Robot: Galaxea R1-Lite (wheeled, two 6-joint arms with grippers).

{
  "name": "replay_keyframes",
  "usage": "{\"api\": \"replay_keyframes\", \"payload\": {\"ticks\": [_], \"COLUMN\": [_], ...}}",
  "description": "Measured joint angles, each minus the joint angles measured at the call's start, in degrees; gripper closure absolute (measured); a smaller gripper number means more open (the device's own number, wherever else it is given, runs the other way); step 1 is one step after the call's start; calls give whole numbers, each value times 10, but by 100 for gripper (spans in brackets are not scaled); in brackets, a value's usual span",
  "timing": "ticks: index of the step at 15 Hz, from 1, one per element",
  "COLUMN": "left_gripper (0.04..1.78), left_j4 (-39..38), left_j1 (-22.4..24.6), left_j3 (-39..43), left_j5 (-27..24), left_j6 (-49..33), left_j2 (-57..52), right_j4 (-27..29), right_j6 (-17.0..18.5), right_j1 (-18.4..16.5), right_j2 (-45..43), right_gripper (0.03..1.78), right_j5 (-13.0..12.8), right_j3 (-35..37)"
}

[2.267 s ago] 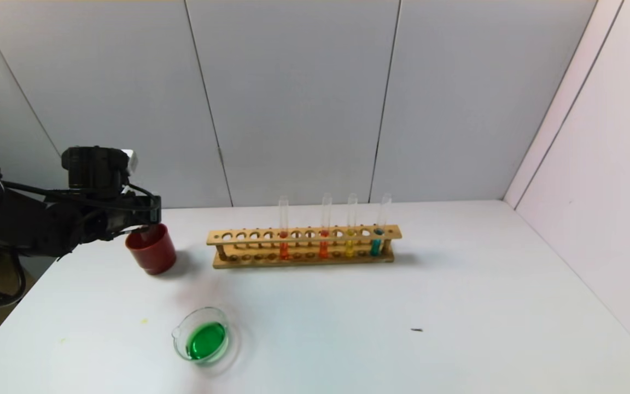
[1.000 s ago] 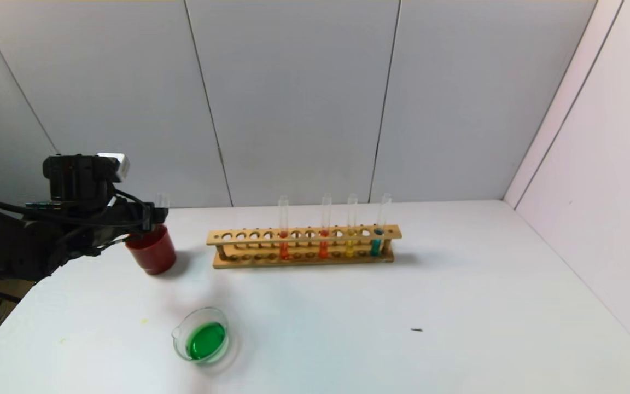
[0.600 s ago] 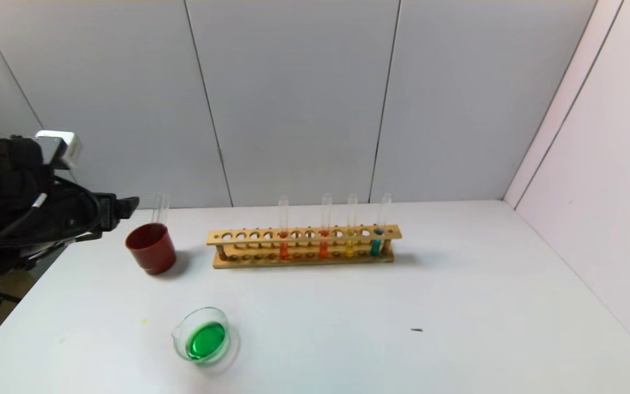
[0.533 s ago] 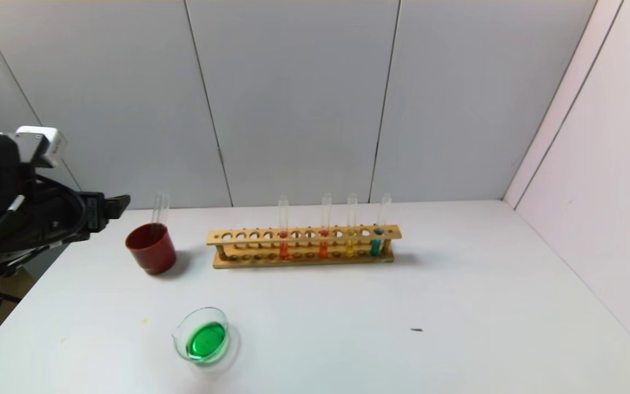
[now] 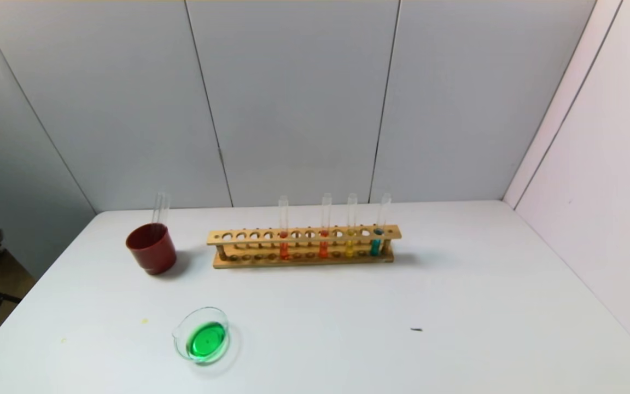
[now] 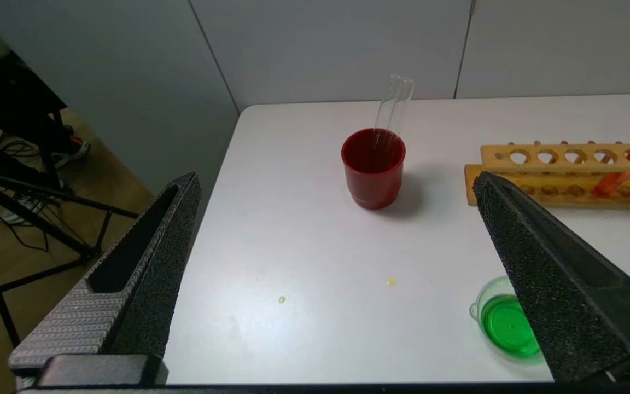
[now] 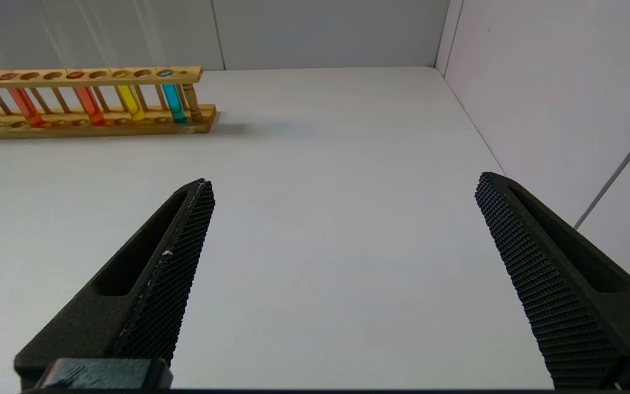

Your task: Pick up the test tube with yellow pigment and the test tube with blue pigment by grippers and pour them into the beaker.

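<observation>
Two empty clear tubes (image 5: pixel 159 210) are seen standing in the dark-red cup (image 5: pixel 151 249) at the left of the white table (image 5: pixel 457 306), and green liquid is held in the beaker (image 5: pixel 204 338) nearer the front edge. From this it is judged that a yellow and a blue portion have already been poured and mixed, so the pouring appears done. In the wooden rack (image 5: pixel 304 246) to the right, two orange-red tubes (image 5: pixel 283 235) are followed by the test tube with yellow pigment (image 5: pixel 350 232) and the test tube with blue pigment (image 5: pixel 378 230), both upright in their holes and untouched. Whether these are spares or a further pair to be poured cannot be told. The left gripper (image 6: pixel 337 262) is held off the table's left edge, its jaws spread wide and nothing between them; only its tip shows at the left edge of the head view. The right gripper (image 7: pixel 342 257) is held well above bare table at the right, well apart from the rack, likewise spread wide and empty.
</observation>
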Motion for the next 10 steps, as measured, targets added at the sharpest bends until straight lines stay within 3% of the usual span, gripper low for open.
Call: {"api": "replay_keyframes", "payload": {"ticks": [5,10], "left_gripper": [7,7], "left_j4": [190,257], "left_j1": [0,0], "left_j3": [4,79], "left_j5": [2,-4], "left_j6": [1,21], "left_j2": [-217,-387], "right_j4": [0,0], "right_j6": [0,0], "right_j1": [0,0], "right_j2": [0,0], "right_gripper": [7,7], "right_j5": [0,0], "right_j3": [0,0]}}
